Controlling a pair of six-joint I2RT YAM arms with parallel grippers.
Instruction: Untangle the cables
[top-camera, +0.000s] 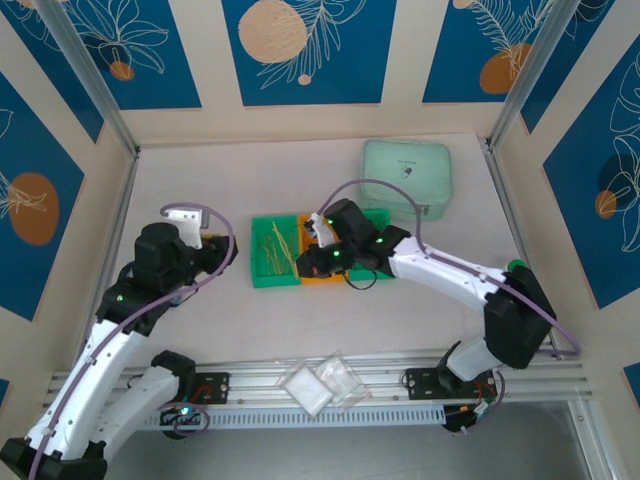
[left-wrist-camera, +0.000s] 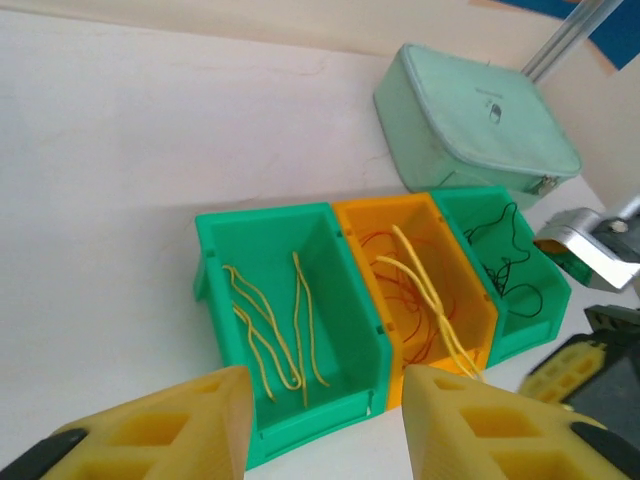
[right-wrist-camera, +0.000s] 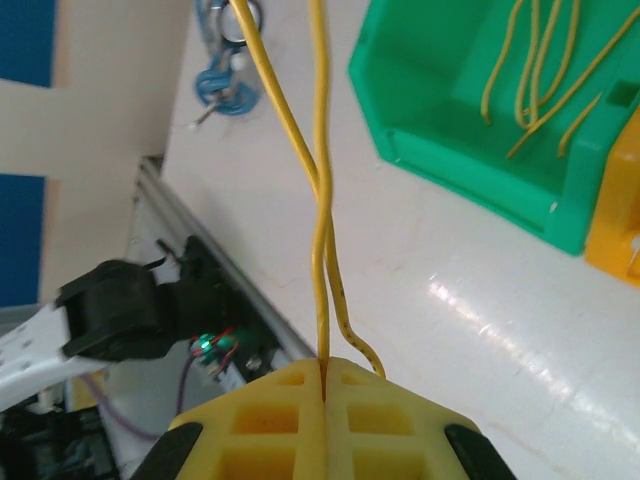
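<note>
Cables (right-wrist-camera: 320, 195), two thin, wiry yellow ones, rise out of the right gripper (right-wrist-camera: 325, 372). Its ribbed yellow fingers are pressed together on them, and the pair cross once just above the fingertips. From the left wrist they slant across the orange bin (left-wrist-camera: 470, 280), over a nest of brown-orange cables (left-wrist-camera: 400, 300). More yellow strands (left-wrist-camera: 270, 325) lie loose and wavy on the floor of the left green bin (left-wrist-camera: 215, 310), and black cables (left-wrist-camera: 510, 260) curl in the right green bin (left-wrist-camera: 480, 203). The three smooth plastic bins stand touching in a row at the middle of the worktop (top-camera: 200, 180). The left gripper (left-wrist-camera: 320, 420) hangs beside the left end of the bins, fingers apart and holding nothing, with the cables just beyond its tips. A soft mint case (left-wrist-camera: 470, 115) with rounded corners lies toward the far right corner.
</note>
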